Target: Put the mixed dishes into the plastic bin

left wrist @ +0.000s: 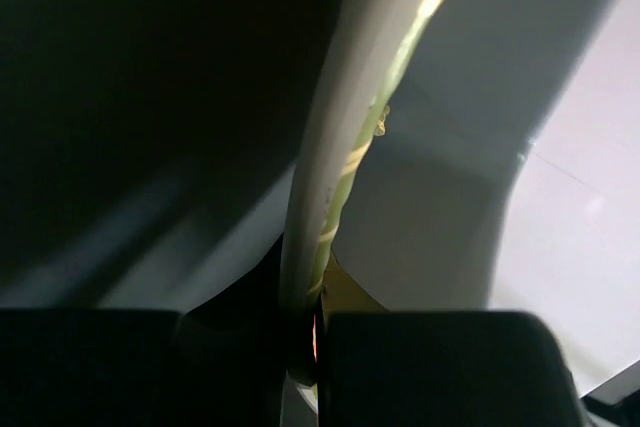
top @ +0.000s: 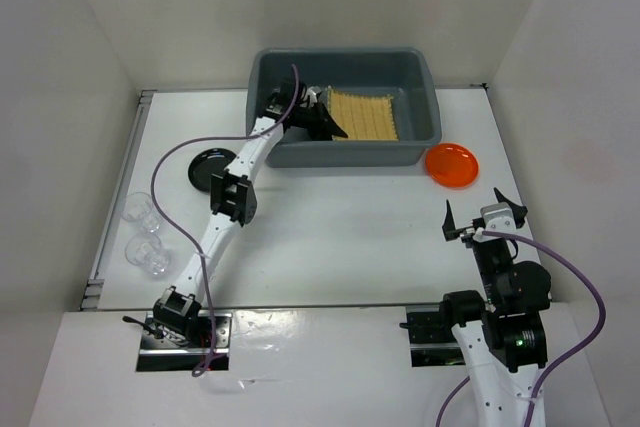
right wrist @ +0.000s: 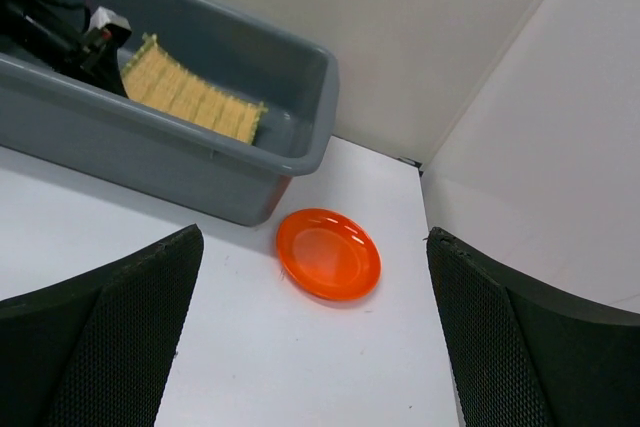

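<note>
The white worktop [top: 340, 237] carries the large grey rectangular plastic bin [top: 350, 154] at its far side, and the square tan woven mat [top: 365, 114] is already inside it, its left end lifted and its right end low on the bin floor. The left tool [top: 322, 119] is closed on that lifted edge: in the left wrist view a thin pale strip passes through the narrow gap between its dark fingers. I think the step in hand is to release the mat, and to do it well the tool should first lower the edge so that the mat lies flat and leaves room, then open and rise straight up, away from the bin wall. The left arm is stretched far forward over the near rim. The right arm is folded near its base, and the right tool [top: 478, 212] is wide open and holds nothing. The small round orange plate [top: 451, 164] lies just beside the bin's right corner, the small round black plate [top: 212, 167] near its left corner, and the two small clear cups [top: 140, 212] stand at the left edge, well apart from the bin
</note>
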